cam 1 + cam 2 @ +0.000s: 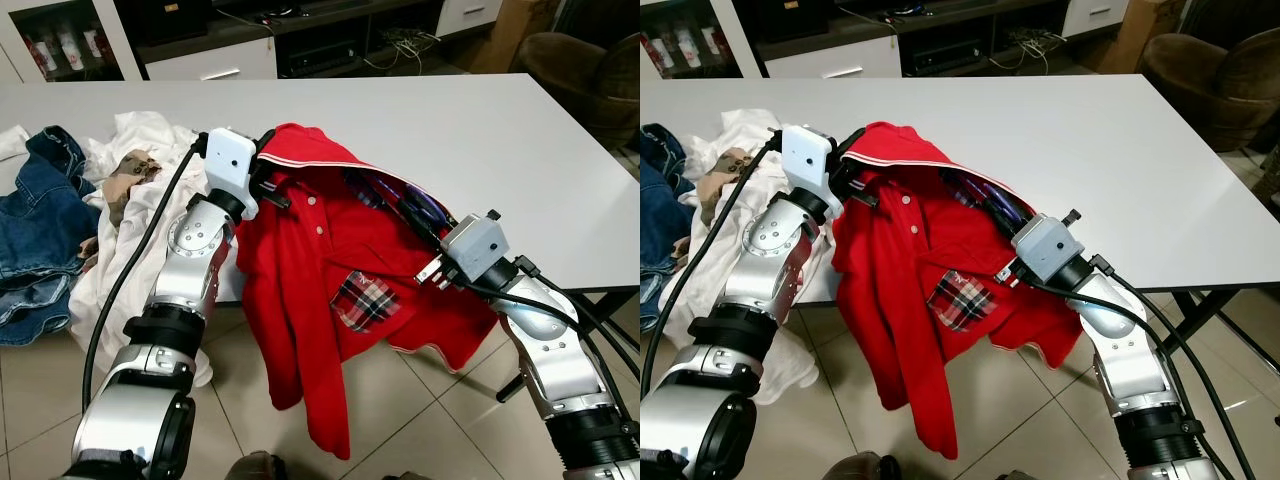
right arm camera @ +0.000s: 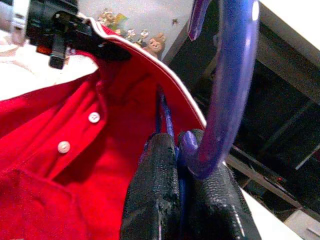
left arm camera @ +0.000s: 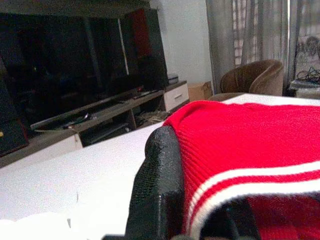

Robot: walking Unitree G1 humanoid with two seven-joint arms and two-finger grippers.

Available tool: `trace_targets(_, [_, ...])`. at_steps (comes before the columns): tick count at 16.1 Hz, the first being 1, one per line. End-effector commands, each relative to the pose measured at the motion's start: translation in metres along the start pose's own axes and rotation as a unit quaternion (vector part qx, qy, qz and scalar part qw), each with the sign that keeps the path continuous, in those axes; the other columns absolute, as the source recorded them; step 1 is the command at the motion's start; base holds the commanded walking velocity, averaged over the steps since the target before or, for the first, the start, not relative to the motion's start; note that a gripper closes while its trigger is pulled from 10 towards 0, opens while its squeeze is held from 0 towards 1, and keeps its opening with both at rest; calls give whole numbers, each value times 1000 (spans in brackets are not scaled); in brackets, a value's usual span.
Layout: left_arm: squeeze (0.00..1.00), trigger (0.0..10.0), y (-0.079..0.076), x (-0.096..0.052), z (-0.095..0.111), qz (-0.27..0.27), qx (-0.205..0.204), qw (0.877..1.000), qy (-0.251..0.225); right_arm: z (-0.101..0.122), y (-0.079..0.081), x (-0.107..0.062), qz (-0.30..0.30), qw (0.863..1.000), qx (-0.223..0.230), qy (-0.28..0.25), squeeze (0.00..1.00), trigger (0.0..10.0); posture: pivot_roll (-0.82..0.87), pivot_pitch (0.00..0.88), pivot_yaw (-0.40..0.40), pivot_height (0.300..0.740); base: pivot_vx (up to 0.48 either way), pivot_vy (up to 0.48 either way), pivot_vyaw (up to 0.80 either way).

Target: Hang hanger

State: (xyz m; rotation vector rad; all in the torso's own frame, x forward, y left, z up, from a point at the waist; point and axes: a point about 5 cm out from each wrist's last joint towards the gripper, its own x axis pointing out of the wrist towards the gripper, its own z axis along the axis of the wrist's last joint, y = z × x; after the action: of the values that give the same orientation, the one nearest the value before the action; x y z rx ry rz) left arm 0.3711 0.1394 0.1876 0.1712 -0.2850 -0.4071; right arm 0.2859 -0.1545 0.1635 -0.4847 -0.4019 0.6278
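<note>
Red knit polo shirt [image 1: 310, 270], white-striped collar, plaid chest pocket; purple plastic hanger [image 2: 225, 85]; white flat counter [image 1: 480, 140]; blue denim jeans [image 1: 40, 230].

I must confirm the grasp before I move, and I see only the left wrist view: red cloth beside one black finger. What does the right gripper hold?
Observer: The right gripper is shut on a purple hanger; its hook curves up past the fingers.
Operator: Is the hanger inside the shirt?
Observer: Partly. In the left eye view the hanger goes in under the collar of the red shirt.
Operator: Where does the shirt hang?
Observer: It hangs between both arms, off the front edge of the white table, above the tiled floor.
Operator: And my left gripper?
Observer: The left gripper pinches the collar's striped edge.
</note>
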Motion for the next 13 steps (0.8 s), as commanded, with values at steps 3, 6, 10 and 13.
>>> trace_targets(3, [0,10000,18,8,17,24,19,999,-27,6,-1,-4,27,999,-29,-10,0,10000,-10,0,33,740,0,0,0])
trace_targets(6, [0,10000,19,14,17,18,32,999,-16,13,4,-6,63,996,-59,-25,0,10000,-16,0,42,740,0,0,0])
trace_targets(10, [0,10000,22,16,5,13,52,998,35,29,7,-10,97,990,-88,-55,0,10000,-21,0,51,740,0,0,0])
trace_targets(13, [0,10000,33,14,-3,13,62,995,79,38,-2,-15,96,988,-100,-70,0,10000,-25,0,54,740,0,0,0])
